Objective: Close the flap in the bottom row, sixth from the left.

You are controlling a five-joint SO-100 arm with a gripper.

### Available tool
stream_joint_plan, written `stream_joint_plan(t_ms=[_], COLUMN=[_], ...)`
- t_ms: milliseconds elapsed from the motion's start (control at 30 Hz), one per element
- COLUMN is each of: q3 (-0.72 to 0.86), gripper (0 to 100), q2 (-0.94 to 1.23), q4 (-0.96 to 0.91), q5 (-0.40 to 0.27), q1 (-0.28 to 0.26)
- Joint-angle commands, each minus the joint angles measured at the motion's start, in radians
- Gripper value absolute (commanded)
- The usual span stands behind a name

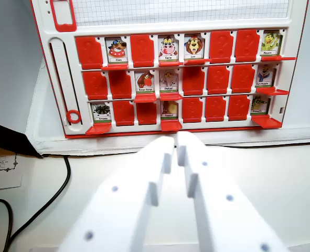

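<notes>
A pale worktop [280,173] fills the lower half of the frame, with a grey wall at the upper left and a white ledge along the board's foot. The red-and-white board [170,68] lies across the upper half, with three rows of flaps; a grid sheet sits at its top edge and a slider slot runs down its left side. In the bottom row the sixth flap [215,108] from the left shows its plain red face, as do its neighbours on either side, while the fourth flap [170,111] and the last flap [260,107] at the right show picture cards with red tabs lying flat below them. The white tool [176,143] reaches up from the bottom centre, its two fingers nearly pressed together with only a thin slit between them, gripping nothing, its tip just short of the board's lower edge. A black cable [50,202] curves across the lower left beside a paper slip [1,170].
</notes>
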Motion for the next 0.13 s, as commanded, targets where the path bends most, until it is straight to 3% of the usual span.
stream_joint_plan(t_ms=[0,100], q3=[-0.115,-0.121], gripper=[0,0], q2=[0.032,0.031], q4=[0.003,0.006], q5=[0.002,0.002], q1=[-0.006,-0.006])
